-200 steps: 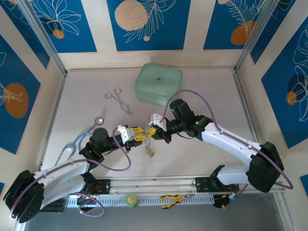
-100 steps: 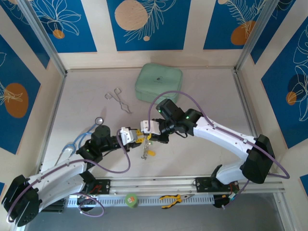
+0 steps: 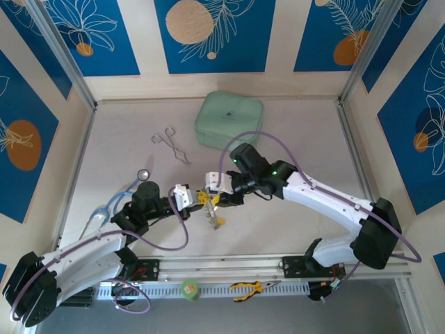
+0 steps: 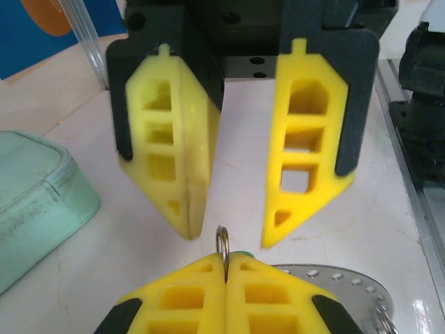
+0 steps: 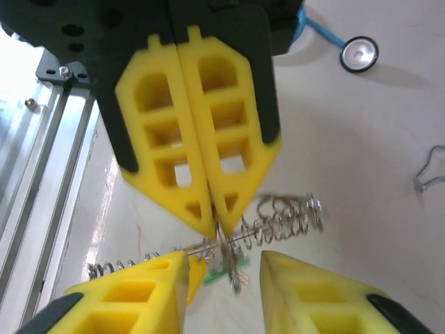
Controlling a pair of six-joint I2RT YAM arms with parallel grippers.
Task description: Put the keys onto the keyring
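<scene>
Keyring: flat round silver plate with holes along its edge, fringed with small metal loops (image 5: 281, 214), hanging from the left gripper over the pale worktop (image 3: 299, 132), centre, toward the near edge. A green-headed key (image 5: 224, 276) sits among the loops.

Left gripper (image 5: 217, 221): yellow fingers pressed together, pinching one small loop.

Right gripper (image 4: 229, 235): facing it tip to tip, fingers parted, gripping nothing.

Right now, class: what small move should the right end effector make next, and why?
Probably close the right end effector gently on the green-headed key. Its fingers stand apart on either side of that key, while the left end effector is shut on the keyring and steadies it, so a grip on the key seems the next step toward threading.
</scene>
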